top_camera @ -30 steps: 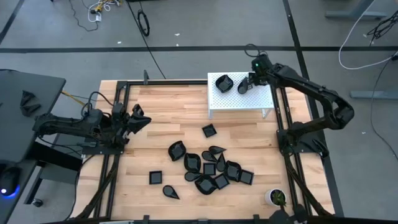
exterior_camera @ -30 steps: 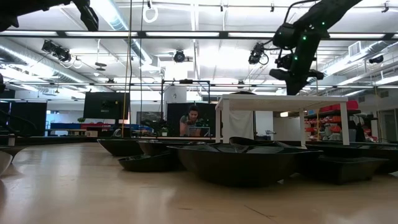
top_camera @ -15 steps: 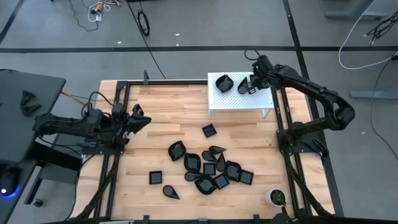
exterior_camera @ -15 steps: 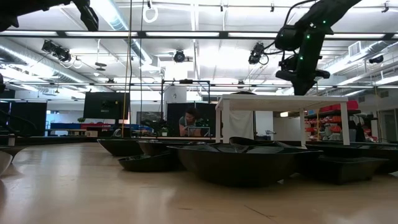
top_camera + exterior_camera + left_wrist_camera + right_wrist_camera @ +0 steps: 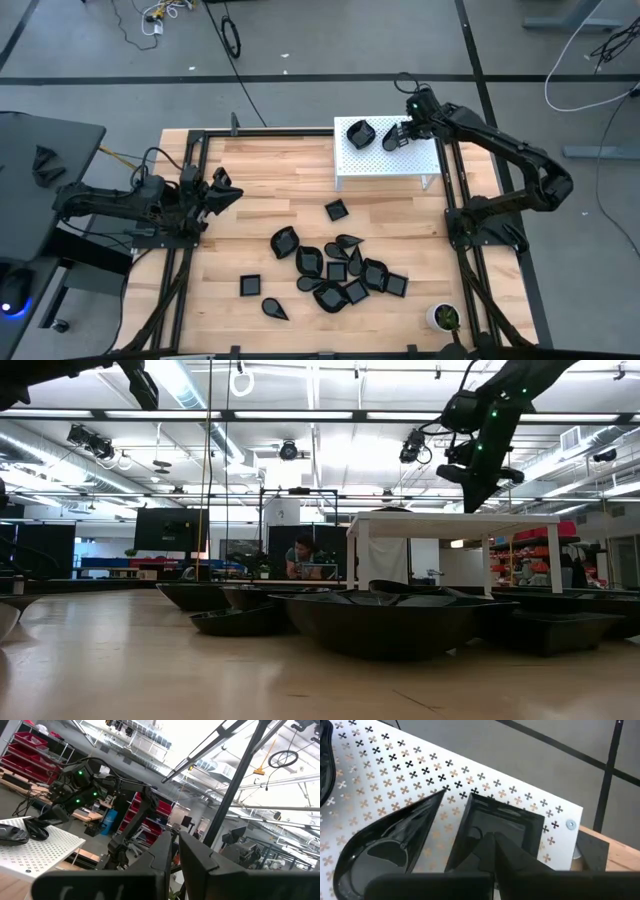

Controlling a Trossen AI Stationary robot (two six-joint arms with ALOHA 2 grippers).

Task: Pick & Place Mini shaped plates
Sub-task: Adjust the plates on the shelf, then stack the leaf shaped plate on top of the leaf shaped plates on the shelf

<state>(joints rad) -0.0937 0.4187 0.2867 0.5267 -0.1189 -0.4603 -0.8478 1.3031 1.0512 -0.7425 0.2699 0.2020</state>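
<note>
**Right arm setting a dish down on the white stand**

High view: the right gripper (image 5: 408, 128) hangs over the white perforated stand (image 5: 420, 160) at the far side of the table. A teardrop plate (image 5: 392, 139) lies just beside its fingertips, and a rounded plate (image 5: 360, 133) sits farther along the same stand, well clear of the jaws. The rest of the mini shaped plates (image 5: 335, 270) lie in a loose cluster on the wooden table (image 5: 260, 200), well apart from both grippers. The left gripper (image 5: 222, 190) waits at the table's left edge.

Low view: the right gripper (image 5: 480, 475) is above the stand's top (image 5: 455, 520), not pressed onto it. The dark dishes (image 5: 390, 620) fill the foreground on the table.

Left wrist view: the left arm's own fingers (image 5: 165, 852) stand close together with only a thin slit between them, holding nothing.

Right wrist view: the teardrop plate (image 5: 385, 845) rests flat on the stand just beside the fingers (image 5: 492, 850), which meet at their tips. A square dark shape (image 5: 502, 827) lies right ahead of the tips; whether it is a plate still pinched by its rim I cannot tell.

Judgement: this is the placing step. If the square piece is held, the jaws must part before lifting; then the arm needs to travel back to the cluster for another dish.
</note>
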